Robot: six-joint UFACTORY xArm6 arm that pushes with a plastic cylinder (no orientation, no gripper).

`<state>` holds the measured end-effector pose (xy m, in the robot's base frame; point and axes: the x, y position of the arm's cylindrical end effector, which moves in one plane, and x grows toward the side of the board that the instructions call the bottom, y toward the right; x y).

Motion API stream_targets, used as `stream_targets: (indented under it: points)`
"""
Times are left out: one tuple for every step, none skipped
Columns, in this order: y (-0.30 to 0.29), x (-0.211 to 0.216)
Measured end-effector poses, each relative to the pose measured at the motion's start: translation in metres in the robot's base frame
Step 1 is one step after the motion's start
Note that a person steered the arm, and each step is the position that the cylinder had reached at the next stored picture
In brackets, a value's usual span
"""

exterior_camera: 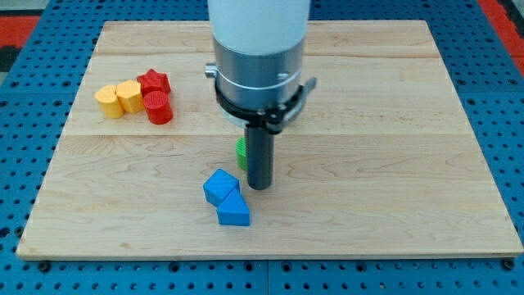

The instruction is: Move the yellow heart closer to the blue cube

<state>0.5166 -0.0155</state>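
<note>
Two yellow blocks sit side by side at the view's upper left: the left one and the right one. I cannot tell for sure which of them is the heart. The blue cube lies just below the board's middle and touches a second blue block at its lower right. My tip stands on the board just right of the blue cube, a small gap apart, and far from the yellow blocks.
A red star and a red cylinder touch the yellow blocks on their right. A green block is mostly hidden behind the rod's left side. The wooden board lies on a blue pegboard.
</note>
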Motion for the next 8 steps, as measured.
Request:
stream_targets:
  points:
    - [-0.01, -0.03]
    - [-0.015, -0.059]
    - [-0.026, -0.07]
    - [-0.073, -0.049]
    - [-0.13, -0.045]
    - [-0.2, -0.049]
    - [-0.267, -0.06]
    - [-0.289, -0.073]
